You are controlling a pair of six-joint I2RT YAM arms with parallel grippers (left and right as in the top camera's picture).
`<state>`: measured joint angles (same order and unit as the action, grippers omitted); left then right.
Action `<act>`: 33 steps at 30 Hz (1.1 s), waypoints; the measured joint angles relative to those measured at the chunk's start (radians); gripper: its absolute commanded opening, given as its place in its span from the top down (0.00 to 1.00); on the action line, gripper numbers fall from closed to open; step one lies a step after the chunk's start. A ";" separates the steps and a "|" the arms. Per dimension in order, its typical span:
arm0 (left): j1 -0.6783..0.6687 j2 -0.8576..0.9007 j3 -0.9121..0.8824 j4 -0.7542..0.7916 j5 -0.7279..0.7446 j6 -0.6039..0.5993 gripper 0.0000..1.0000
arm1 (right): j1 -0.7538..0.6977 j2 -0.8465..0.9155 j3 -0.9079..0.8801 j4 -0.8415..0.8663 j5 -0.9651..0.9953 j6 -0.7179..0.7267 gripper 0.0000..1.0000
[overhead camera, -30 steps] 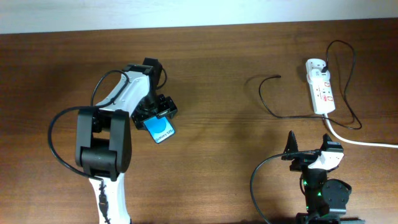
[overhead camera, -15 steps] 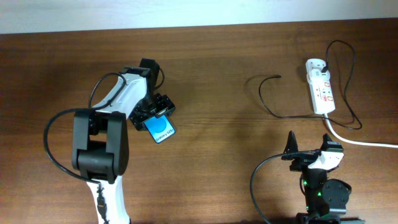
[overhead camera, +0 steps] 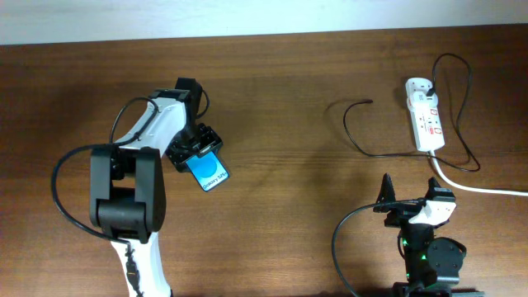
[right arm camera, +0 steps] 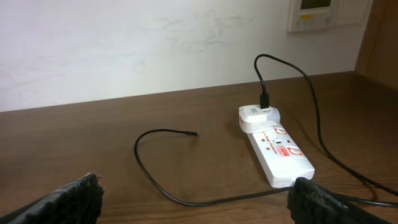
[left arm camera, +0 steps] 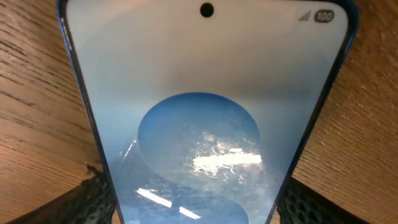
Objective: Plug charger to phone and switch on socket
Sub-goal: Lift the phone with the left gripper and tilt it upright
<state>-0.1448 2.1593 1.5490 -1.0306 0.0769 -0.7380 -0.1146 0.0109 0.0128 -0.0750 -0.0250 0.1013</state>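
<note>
The phone [overhead camera: 211,172], blue screen with white text, sits in my left gripper [overhead camera: 195,150], which is closing on its sides at the table's left middle. In the left wrist view the phone [left arm camera: 205,112] fills the frame between my fingers [left arm camera: 193,202]. The socket [overhead camera: 426,115] is a white power strip with red marks at the far right. The charger [overhead camera: 356,140] is a thin black cable plugged into the strip's far end, and its tip [overhead camera: 369,102] lies free on the table. My right gripper [overhead camera: 411,203] is open and empty near the front edge, facing the socket [right arm camera: 278,151] and the charger tip [right arm camera: 194,133].
The strip's thick white cord [overhead camera: 487,189] runs off the right edge. The wooden table [overhead camera: 289,190] lies bare between the phone and the cable. A white wall [right arm camera: 124,50] rises behind the table's far edge.
My left gripper has shifted a little to the left with the phone in it. The right arm, cable and power strip have not moved.
</note>
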 measured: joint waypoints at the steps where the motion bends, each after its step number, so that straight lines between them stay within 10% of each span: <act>1: 0.000 0.000 0.000 0.000 0.001 0.000 0.27 | 0.000 0.000 0.000 0.000 0.000 0.001 0.01; 33: 0.004 0.029 0.056 -0.172 0.158 0.118 0.38 | 0.000 0.000 0.000 0.000 0.000 0.001 0.01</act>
<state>-0.1406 2.1883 1.6047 -1.2026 0.2344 -0.6201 -0.1146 0.0109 0.0128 -0.0750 -0.0250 0.1020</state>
